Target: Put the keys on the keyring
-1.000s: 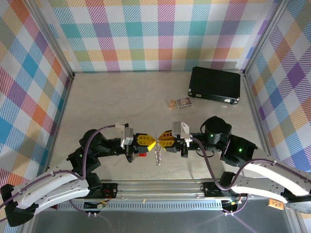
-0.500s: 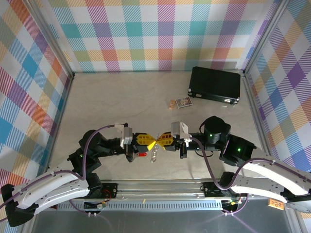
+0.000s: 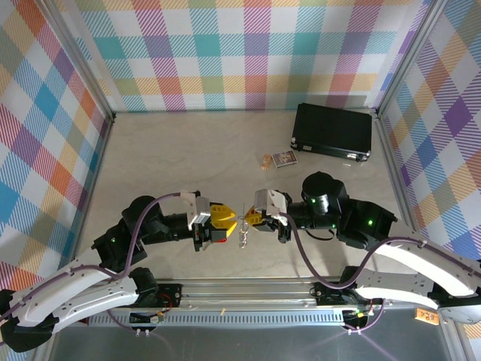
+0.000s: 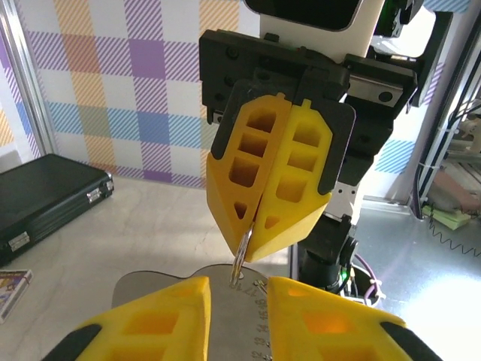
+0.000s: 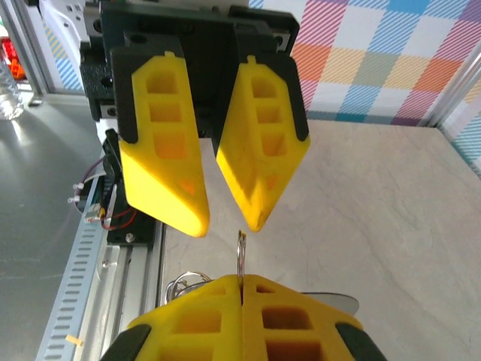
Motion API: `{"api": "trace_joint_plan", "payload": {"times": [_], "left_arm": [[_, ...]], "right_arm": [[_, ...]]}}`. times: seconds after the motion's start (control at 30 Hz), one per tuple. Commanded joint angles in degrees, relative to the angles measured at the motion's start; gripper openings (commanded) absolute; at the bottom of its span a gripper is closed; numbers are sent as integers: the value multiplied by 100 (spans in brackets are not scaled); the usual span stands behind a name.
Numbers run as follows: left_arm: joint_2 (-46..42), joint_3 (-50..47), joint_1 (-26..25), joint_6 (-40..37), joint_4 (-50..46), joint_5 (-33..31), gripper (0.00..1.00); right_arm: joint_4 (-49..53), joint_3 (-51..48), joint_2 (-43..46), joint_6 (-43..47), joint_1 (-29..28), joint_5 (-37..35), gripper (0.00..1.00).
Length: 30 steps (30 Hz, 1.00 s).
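Currently, the left gripper (image 3: 234,219) points right over the near-centre of the table (image 3: 173,158), with its jaws partly open and holding nothing. Something small and red shows just on the near side of that gripper's fingers; contact with the table cannot be confirmed. The keyring (image 3: 242,233) hangs between the two grippers, its beaded chain trailing toward the near edge. The right gripper (image 3: 246,219) points left, almost tip to tip with the left one, with its jaws closed on the keyring's thin wire. At the far right, a small printed card (image 3: 283,159) lies just beside a black case (image 3: 333,129).
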<state>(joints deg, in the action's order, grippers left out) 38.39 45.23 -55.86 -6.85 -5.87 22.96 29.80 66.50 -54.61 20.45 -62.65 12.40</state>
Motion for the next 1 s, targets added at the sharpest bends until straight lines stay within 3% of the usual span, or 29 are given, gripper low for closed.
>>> {"api": "trace_joint_plan", "payload": {"times": [0.0, 0.6, 0.97], "left_arm": [[30, 285, -48, -180, -426, 59, 30], [562, 634, -48, -333, -608, 280, 21], [656, 652, -44, -378, -617, 314, 6]], "right_arm": [[483, 340, -125, 301, -33, 58, 0], [816, 630, -422, 487, -28, 315, 0], [790, 650, -523, 495, -28, 428, 0]]}}
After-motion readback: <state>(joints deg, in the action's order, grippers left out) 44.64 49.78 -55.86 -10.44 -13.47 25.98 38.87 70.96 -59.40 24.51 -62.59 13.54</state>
